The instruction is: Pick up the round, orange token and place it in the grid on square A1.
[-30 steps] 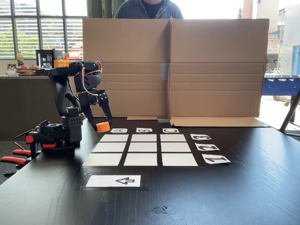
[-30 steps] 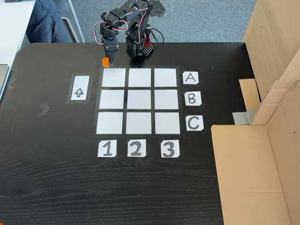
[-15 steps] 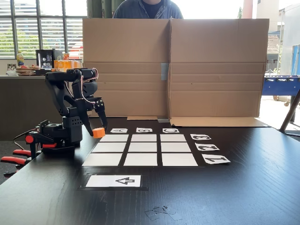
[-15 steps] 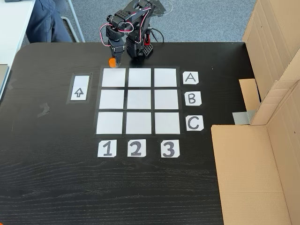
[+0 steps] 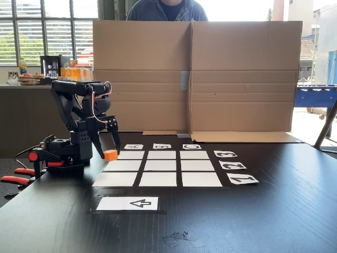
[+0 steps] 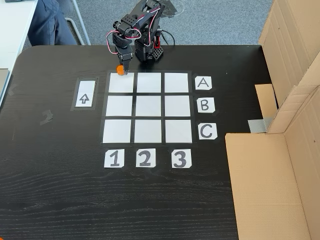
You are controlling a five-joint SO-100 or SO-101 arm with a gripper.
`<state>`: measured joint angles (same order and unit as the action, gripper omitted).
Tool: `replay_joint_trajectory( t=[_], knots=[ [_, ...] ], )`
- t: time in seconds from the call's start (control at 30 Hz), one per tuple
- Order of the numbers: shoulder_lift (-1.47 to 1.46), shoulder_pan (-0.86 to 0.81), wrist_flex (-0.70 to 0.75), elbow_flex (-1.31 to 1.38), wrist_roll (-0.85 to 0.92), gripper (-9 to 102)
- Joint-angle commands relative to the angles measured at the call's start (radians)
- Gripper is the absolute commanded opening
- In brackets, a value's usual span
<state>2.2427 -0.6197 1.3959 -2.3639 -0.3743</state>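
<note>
My gripper (image 5: 109, 153) is shut on the orange token (image 5: 111, 155), which hangs from the fingertips a little above the black table. From above, the token (image 6: 119, 69) and gripper (image 6: 122, 70) sit at the arm-side edge of the grid (image 6: 148, 107), just over the border of square A1 (image 6: 121, 83). Square A1 (image 5: 115, 179) is a blank white corner cell with nothing on it. In the low fixed view it is the front-left cell of the grid (image 5: 158, 167).
The arm's base (image 6: 148, 52) stands just beyond row A. A white arrow card (image 6: 85, 93) lies beside column 1. Tall cardboard walls (image 5: 195, 74) close off the far side, with a person behind them. Red clamps (image 5: 16, 176) grip the table edge.
With the token still held, the gripper has come down and swung towards the grid, from beside the corner to the edge of square A1.
</note>
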Motion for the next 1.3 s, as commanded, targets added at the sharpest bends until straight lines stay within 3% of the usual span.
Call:
replay_joint_trajectory(
  t=[0.0, 0.63, 1.27],
  knots=[
    [-0.02, -0.009, -0.04, -0.012, 0.005, 7],
    [-0.181, -0.044, -0.256, -0.107, 0.02, 7],
    [-0.23, -0.049, -0.308, -0.114, 0.023, 7]
  ],
)
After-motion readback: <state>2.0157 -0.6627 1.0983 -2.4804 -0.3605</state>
